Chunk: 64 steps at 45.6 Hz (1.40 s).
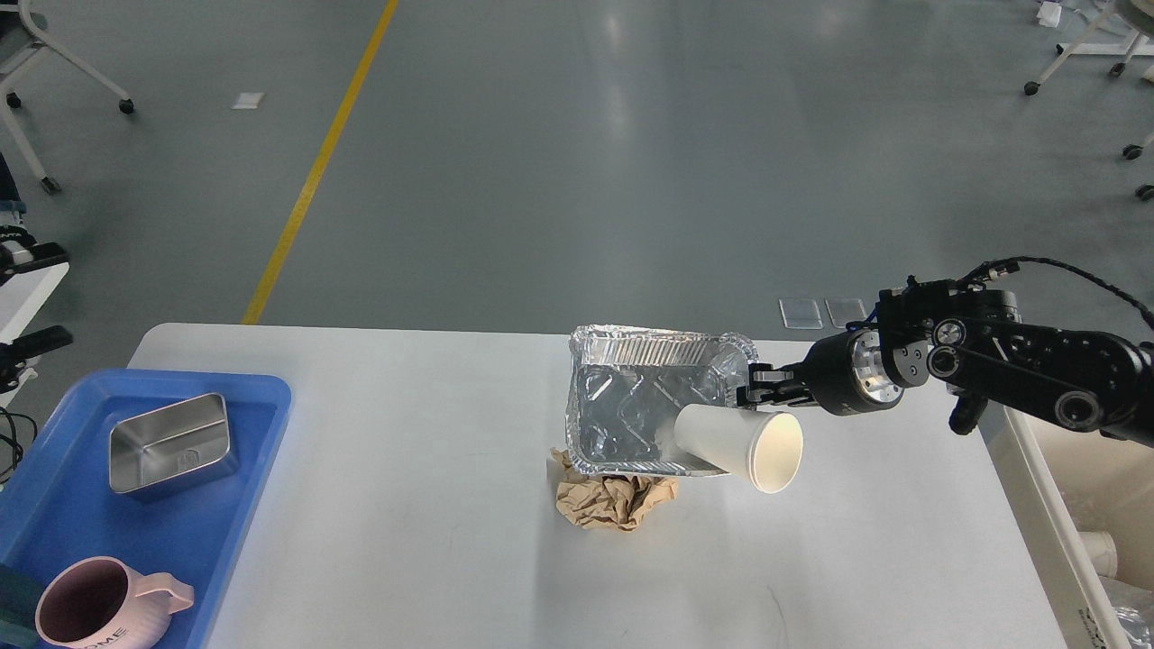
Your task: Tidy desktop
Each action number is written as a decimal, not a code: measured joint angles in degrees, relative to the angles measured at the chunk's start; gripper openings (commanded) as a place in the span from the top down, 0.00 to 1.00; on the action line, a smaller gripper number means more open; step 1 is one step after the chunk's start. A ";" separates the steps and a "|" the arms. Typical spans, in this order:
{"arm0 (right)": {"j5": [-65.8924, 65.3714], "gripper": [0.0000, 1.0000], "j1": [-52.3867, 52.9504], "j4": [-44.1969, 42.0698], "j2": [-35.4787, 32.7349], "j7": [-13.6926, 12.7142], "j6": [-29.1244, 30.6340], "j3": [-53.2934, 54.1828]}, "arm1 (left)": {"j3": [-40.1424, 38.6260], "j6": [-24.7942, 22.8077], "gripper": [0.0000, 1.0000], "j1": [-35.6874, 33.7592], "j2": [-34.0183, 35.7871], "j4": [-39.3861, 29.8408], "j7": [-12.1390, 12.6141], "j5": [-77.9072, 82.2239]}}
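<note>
The desktop [433, 541] runs lengthwise left to right; the right tool [750, 393] pinches the foil tray's [631, 424] rim.

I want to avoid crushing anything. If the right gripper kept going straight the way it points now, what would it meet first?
The right gripper points left and is already at the right rim of the foil tray, apparently gripping it, so it would push into the tray first. The paper cup lies just below that line; depth is unclear.

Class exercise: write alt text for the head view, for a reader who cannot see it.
The right gripper grips the rim of a foil tray, a paper cup lying across its corner, above crumpled brown paper on the white desktop. A blue tray sits at left.
</note>
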 measured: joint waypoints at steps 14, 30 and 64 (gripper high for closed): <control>0.05 1.00 0.90 -0.05 -0.19 -0.03 -0.23 0.29 | -23.61 -0.48 0.02 17.77 3.19 -3.35 0.22 3.33; 0.10 1.00 1.42 0.04 -1.60 -0.02 -0.17 0.37 | -25.79 -0.49 0.02 19.84 9.49 -3.42 2.62 4.78; 1.16 1.00 2.24 -0.22 -1.64 -0.01 -0.06 0.37 | -32.39 -0.49 0.02 19.83 15.07 -3.38 4.20 9.45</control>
